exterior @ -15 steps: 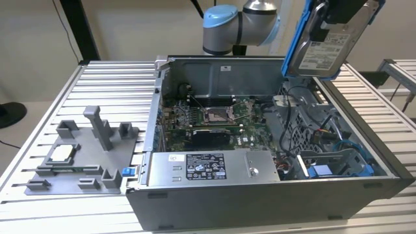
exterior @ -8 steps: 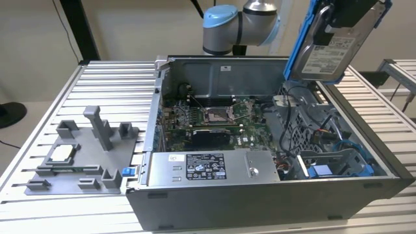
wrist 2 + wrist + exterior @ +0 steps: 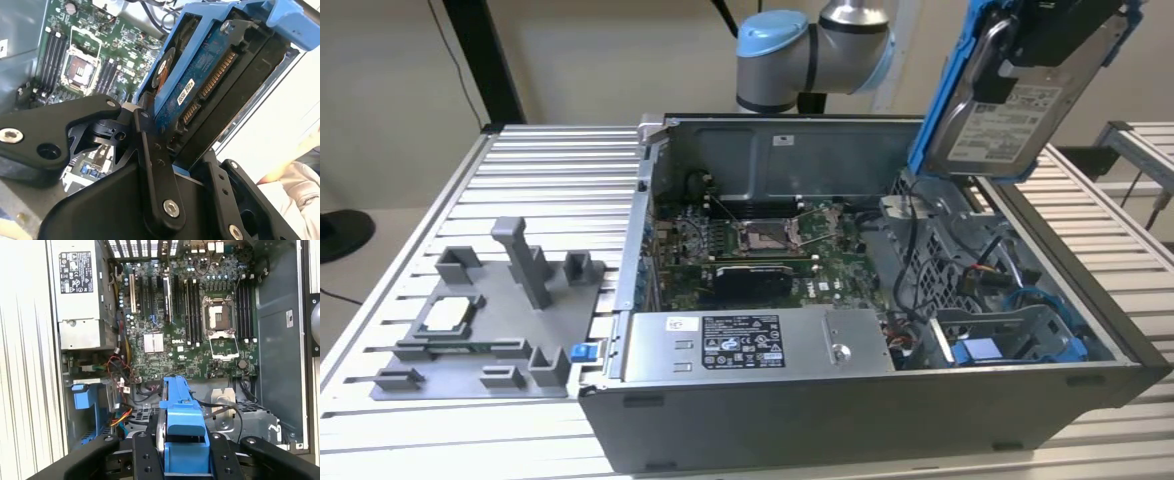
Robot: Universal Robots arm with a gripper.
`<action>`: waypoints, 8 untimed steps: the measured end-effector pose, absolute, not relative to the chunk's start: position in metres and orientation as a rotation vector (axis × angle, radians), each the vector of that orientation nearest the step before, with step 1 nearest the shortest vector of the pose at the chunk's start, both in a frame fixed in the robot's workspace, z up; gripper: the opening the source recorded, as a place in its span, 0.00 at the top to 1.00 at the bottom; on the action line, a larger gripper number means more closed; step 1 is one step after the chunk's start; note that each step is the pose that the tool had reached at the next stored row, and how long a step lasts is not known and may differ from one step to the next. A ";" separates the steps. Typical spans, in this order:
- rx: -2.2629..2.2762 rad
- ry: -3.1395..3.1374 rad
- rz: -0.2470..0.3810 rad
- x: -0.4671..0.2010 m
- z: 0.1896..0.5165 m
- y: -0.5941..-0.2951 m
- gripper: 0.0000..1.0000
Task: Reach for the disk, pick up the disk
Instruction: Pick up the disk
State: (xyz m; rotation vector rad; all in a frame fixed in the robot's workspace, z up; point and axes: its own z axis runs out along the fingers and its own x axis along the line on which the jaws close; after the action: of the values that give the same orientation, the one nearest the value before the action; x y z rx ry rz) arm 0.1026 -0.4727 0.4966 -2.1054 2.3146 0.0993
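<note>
Clamped between the gripper fingers, the disk is held up in the air, tilted, well above the open computer case. Its blue frame and white label are seen in the exterior view, at the upper right of that view. Below it, the motherboard is exposed, with the grey power supply mounted at the case's near wall. Further to the exterior view's left, a grey fixture is laid on the slatted table.
</note>
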 end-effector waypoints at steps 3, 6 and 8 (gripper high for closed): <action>-2.105 2.315 0.099 0.103 0.497 -0.479 1.00; -2.104 2.315 0.099 0.103 0.497 -0.485 1.00; -2.104 2.316 0.099 0.103 0.496 -0.490 1.00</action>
State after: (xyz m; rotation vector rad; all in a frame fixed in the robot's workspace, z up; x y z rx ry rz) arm 0.1025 -0.4903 0.4965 -2.1041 2.3157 0.0993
